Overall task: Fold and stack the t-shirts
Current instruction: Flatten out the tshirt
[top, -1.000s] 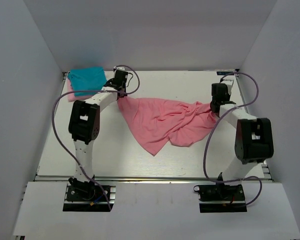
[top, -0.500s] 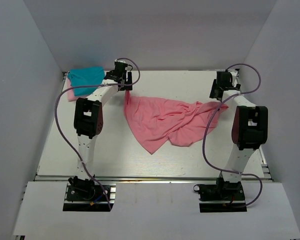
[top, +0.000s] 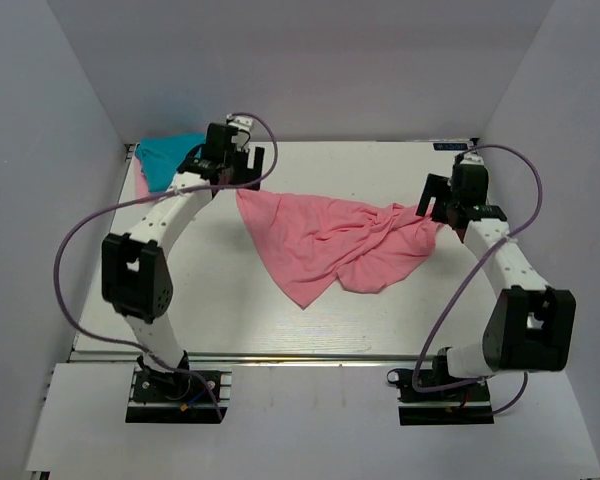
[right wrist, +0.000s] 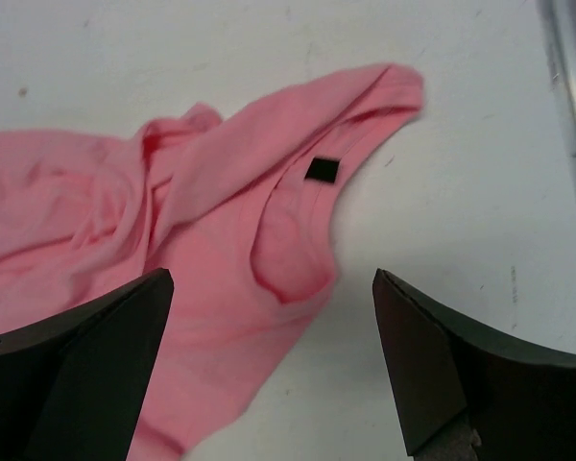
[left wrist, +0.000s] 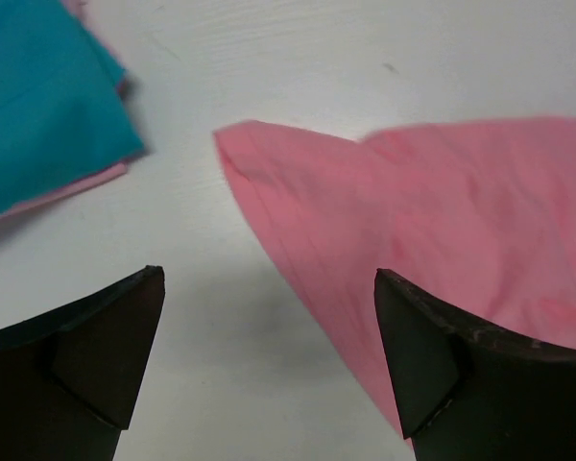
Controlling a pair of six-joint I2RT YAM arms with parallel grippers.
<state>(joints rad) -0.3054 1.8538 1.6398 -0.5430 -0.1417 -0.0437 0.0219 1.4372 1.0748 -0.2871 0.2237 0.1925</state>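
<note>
The salmon-pink t-shirt (top: 330, 245) lies crumpled and spread across the middle of the table. Its left corner (left wrist: 240, 144) lies just ahead of my left gripper (left wrist: 269, 279), which hangs open above it with nothing held. My right gripper (right wrist: 274, 279) is open too, over the shirt's right end (right wrist: 211, 192), where the collar with a black tag (right wrist: 322, 170) shows. At the back left corner sits a folded teal-blue t-shirt (top: 165, 155), partly hidden by the left arm. A pale pink t-shirt edge (left wrist: 67, 190) peeks out beneath it.
White walls close in the table on the left, back and right. A metal rail (right wrist: 571, 77) runs along the table's right edge. The front edge (top: 300, 355) lies just ahead of the arm bases.
Both grippers were shut on the salmon-pink shirt's ends a second ago; they opened and let go. The shirt now rests slack on the table, and both arms' elbows have swung outward.
</note>
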